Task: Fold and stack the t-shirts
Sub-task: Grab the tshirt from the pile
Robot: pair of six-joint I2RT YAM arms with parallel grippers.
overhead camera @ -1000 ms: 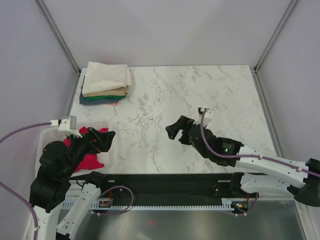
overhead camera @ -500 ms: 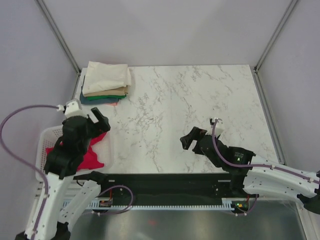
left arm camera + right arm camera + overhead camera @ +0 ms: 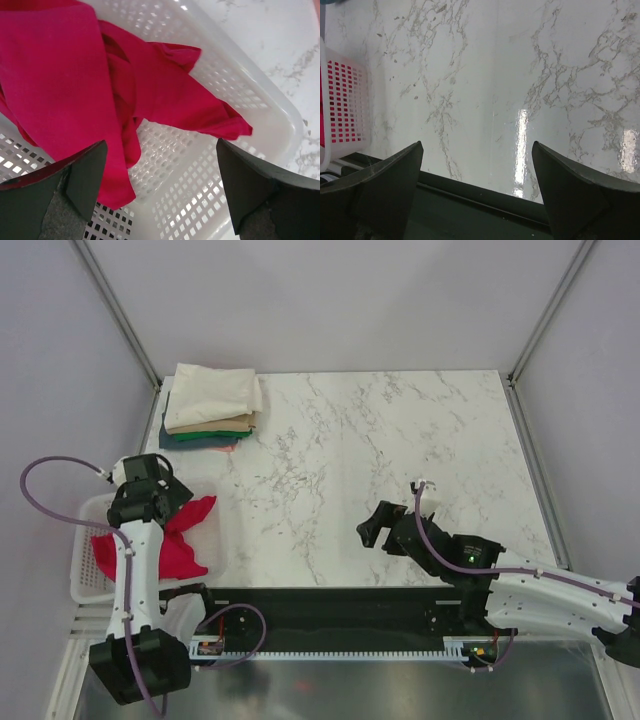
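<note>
Red t-shirt (image 3: 75, 85) crumpled in basket (image 3: 260, 115).

We see bright, even light in all three views. From the top, the marble table (image 3: 400, 440) looks white, with hardly any shadows. In the right wrist view, shiny white streaks of glare sit on it, so light comes from above. In the left wrist view the red t-shirt (image 3: 55, 75) is sharp, with dark folds, and the white basket (image 3: 200, 170) looks washed out. The dark fingers (image 3: 50, 200) down low look a bit blurry.
</note>
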